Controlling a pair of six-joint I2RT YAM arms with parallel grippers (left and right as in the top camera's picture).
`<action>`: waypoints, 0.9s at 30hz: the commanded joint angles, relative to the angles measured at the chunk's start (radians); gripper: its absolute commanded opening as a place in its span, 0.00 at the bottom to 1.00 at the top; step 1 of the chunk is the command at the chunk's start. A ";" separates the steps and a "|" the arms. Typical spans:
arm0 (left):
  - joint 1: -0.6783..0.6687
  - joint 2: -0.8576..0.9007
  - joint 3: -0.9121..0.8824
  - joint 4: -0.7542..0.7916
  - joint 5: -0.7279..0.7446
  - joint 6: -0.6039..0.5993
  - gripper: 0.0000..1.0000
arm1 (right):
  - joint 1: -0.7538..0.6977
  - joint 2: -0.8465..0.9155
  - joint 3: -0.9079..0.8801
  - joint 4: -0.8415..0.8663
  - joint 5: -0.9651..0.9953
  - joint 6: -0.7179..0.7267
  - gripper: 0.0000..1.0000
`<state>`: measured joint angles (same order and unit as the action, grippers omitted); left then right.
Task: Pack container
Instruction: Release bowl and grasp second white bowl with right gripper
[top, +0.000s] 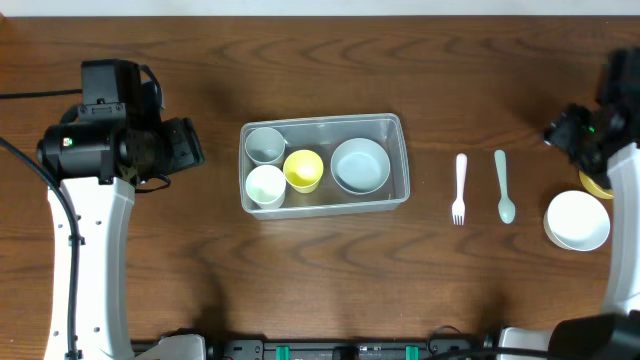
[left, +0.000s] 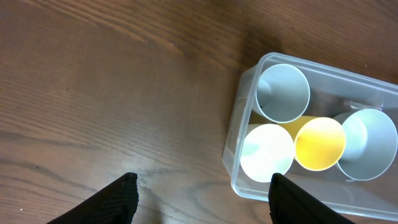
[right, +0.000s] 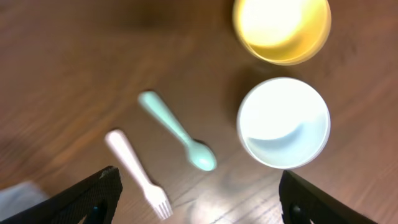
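The clear rectangular container (top: 398, 124) sits mid-table. It holds a grey cup (top: 265, 143), a white cup (top: 266, 185), a yellow cup (top: 303, 170) and a pale blue bowl (top: 360, 164). My left gripper (top: 190, 145) is open and empty, left of the container and apart from it. In the left wrist view its fingers (left: 202, 190) hang over bare wood beside the container's rim (left: 237, 124). My right gripper (top: 560, 130) is open and empty at the far right. In its wrist view the fingers (right: 199, 196) are above a white fork (right: 134, 171) and a mint spoon (right: 177, 130).
The white fork (top: 460, 187) and mint spoon (top: 503, 185) lie side by side right of the container. A white bowl (top: 578, 220) stands at the right edge, with a yellow bowl (right: 281, 28) behind it, mostly hidden under the right arm in the overhead view.
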<state>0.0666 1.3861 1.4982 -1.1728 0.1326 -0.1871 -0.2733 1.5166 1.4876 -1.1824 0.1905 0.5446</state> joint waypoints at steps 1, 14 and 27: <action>0.004 0.000 -0.005 -0.004 0.010 -0.006 0.68 | -0.096 0.010 -0.104 0.061 -0.060 -0.007 0.83; 0.004 0.000 -0.005 -0.004 0.010 -0.006 0.68 | -0.192 0.066 -0.497 0.473 -0.091 -0.052 0.80; 0.004 0.000 -0.005 -0.005 0.010 -0.005 0.68 | -0.189 0.208 -0.544 0.567 -0.106 -0.053 0.75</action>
<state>0.0666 1.3861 1.4982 -1.1736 0.1326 -0.1871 -0.4618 1.6989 0.9520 -0.6193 0.0963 0.5022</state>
